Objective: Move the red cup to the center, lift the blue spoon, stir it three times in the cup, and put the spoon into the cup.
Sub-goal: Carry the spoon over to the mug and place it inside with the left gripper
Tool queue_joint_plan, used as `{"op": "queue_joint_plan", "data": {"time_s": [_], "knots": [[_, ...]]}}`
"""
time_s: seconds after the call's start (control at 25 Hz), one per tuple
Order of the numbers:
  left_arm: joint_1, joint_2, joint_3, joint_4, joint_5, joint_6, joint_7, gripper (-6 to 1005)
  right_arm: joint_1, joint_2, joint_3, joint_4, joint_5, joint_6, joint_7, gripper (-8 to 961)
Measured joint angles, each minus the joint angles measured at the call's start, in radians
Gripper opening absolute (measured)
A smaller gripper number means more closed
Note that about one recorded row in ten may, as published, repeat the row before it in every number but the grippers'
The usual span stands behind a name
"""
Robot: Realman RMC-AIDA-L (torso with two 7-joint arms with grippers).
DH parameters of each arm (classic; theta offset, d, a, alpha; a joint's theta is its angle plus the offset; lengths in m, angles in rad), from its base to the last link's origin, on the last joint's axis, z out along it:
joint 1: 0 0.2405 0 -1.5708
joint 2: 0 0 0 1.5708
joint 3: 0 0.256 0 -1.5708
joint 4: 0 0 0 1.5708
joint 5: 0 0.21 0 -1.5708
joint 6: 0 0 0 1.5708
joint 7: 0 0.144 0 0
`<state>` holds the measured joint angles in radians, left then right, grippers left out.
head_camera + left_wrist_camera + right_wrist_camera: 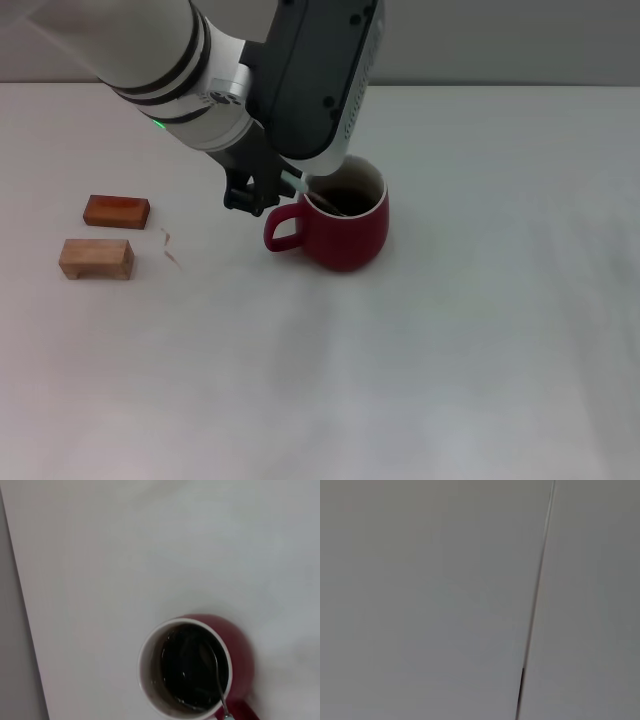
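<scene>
The red cup [346, 225] stands upright near the middle of the white surface [450, 350] in the head view, its loop handle pointing toward frame left. The left gripper [262, 198] hangs just beside that handle, at the cup's rim, its dark fingers [243, 193] closed on the pale handle of the blue spoon [318, 194]. The spoon slants down into the cup; the left wrist view shows its grey neck [218, 682] resting inside the dark interior. At frame left lie two wooden blocks [116, 211], well apart from the cup. The right gripper is out of sight.
</scene>
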<state>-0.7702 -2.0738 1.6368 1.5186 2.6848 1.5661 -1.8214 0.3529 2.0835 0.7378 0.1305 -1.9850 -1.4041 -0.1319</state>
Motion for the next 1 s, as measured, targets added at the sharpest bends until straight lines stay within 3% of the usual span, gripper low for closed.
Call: {"op": "queue_joint_plan", "data": {"time_s": [0.44, 1.0], "knots": [[-0.028, -0.005, 0.032, -0.052, -0.093, -0.099, 0.018, 134, -0.009, 0.000, 0.000, -0.004, 0.000, 0.001, 0.000, 696], [-0.030, 0.001, 0.023, -0.118, -0.049, -0.177, 0.028, 134, -0.012, 0.000, 0.000, -0.002, 0.002, 0.001, 0.000, 696]]}}
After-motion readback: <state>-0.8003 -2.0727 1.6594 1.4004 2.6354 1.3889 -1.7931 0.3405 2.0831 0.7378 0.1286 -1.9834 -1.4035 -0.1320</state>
